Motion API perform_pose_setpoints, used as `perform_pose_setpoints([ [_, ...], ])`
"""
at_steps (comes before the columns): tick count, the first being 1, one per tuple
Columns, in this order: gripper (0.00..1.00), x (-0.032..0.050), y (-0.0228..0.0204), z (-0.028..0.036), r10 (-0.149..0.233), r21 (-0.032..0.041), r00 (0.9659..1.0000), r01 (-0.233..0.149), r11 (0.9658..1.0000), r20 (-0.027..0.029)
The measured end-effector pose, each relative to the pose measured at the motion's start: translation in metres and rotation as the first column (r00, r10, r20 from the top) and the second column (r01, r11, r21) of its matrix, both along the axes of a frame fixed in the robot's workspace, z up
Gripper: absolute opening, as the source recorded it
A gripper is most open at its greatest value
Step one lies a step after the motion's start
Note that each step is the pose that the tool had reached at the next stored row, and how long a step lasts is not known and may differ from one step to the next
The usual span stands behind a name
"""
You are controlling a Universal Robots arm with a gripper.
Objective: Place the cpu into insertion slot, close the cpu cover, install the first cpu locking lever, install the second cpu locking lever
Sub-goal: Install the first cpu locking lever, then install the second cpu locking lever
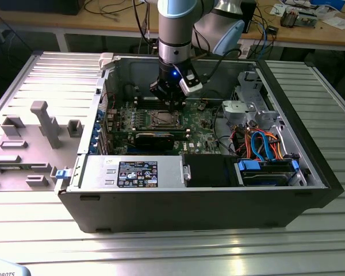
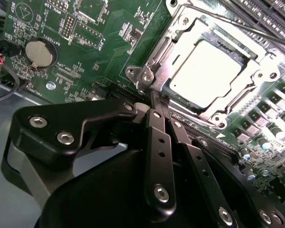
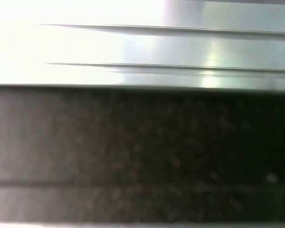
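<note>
I have the gripper (image 2: 157, 97) down inside the open computer case (image 1: 310, 190), its fingers (image 2: 157, 142) pressed together and holding nothing, tips at the corner of the cpu cover (image 2: 154, 61). In the second wrist view the cpu (image 2: 206, 71) sits in the insertion slot (image 2: 256, 90) on the green board (image 2: 109, 28), with the cover lying flat over it. My worry: if the tips slip off that corner, they could scrape the board or leave a locking lever (image 2: 218, 19) unlatched.

A coin battery (image 2: 39, 53) sits on the green motherboard (image 2: 109, 42) inside the computer case (image 1: 218, 201).
</note>
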State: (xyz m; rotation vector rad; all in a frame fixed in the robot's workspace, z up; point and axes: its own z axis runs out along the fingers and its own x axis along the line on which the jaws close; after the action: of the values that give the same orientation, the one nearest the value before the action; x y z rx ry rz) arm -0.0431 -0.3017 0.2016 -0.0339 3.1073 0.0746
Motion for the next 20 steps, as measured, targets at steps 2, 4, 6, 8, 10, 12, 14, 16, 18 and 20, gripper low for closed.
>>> perform_pose_setpoints([
  [2, 0.11, -0.0001, 0.0, 0.0, 0.0, 0.0087, 1.0, 0.0, 1.0, 0.0],
  [4, 0.11, 0.0, 0.0, 0.0011, 0.0, 0.0088, 1.0, 0.0, 1.0, 0.0],
  [6, 0.11, 0.0, 0.0, 0.0035, 0.0, 0.0085, 1.0, 0.0, 1.0, -0.0001],
  [8, 0.11, 0.0, 0.0, 0.0043, 0.0, 0.0088, 1.0, 0.0, 1.0, 0.0001],
  [10, 0.11, 0.0, -0.0001, 0.0044, 0.0, 0.0087, 1.0, 0.0, 1.0, 0.0],
  [12, 0.11, 0.0, -0.0009, 0.0045, 0.0, 0.0083, 1.0, 0.0, 1.0, -0.0002],
  [14, 0.11, 0.0, -0.0024, 0.0044, 0.0, 0.0086, 1.0, 0.0, 1.0, -0.0001],
  [16, 0.11, 0.0, -0.0029, 0.0044, 0.0, 0.0086, 1.0, 0.0, 1.0, -0.0001],
  [18, 0.11, 0.0, -0.0034, 0.0044, 0.0, 0.0086, 1.0, 0.0, 1.0, -0.0001],
  [20, 0.11, 0.0, -0.0034, 0.0044, 0.0, 0.0085, 1.0, 0.0, 1.0, -0.0001],
])
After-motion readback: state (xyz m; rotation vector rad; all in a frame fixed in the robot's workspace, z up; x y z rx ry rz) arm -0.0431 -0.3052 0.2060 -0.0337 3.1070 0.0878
